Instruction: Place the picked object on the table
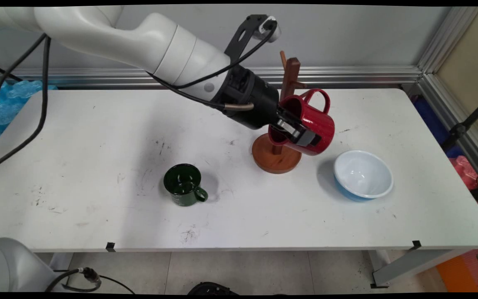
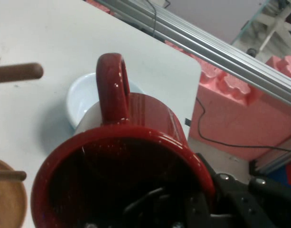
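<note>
My gripper [image 1: 301,135] is shut on the rim of a red mug [image 1: 313,124], one finger inside and one outside. The mug hangs tilted on its side above the table, handle up, just right of a wooden mug tree [image 1: 289,77] with a round base [image 1: 274,160]. In the hand view the red mug [image 2: 136,156] fills the lower frame with its handle pointing up. A peg of the tree [image 2: 17,72] reaches in from the left, apart from the handle. A dark green mug [image 1: 184,185] stands upright on the table to the front left.
A white bowl with a blue outside [image 1: 362,174] sits right of the tree base, below and to the right of the held mug; the bowl [image 2: 81,102] also shows in the hand view. The table's right edge [image 1: 467,166] and pink foam [image 2: 235,123] lie beyond.
</note>
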### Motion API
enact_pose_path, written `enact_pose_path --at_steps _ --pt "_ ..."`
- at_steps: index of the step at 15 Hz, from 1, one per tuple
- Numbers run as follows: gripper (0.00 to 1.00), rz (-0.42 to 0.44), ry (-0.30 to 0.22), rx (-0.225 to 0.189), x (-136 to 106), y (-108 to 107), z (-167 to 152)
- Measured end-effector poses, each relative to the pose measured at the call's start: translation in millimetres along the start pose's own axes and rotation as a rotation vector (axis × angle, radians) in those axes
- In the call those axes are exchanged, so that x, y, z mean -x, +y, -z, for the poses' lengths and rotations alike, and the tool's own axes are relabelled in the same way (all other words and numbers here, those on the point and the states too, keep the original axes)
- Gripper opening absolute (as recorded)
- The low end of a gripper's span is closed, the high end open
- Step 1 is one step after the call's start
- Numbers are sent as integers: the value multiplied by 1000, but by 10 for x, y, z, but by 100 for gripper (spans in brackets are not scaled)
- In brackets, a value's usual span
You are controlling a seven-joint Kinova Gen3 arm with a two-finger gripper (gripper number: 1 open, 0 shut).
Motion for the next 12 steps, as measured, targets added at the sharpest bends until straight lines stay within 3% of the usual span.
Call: enact_pose_path --at_steps 5,12 --pt "0 -8 -24 13 55 96 77" --pt "0 -54 -134 -37 192 58 436"
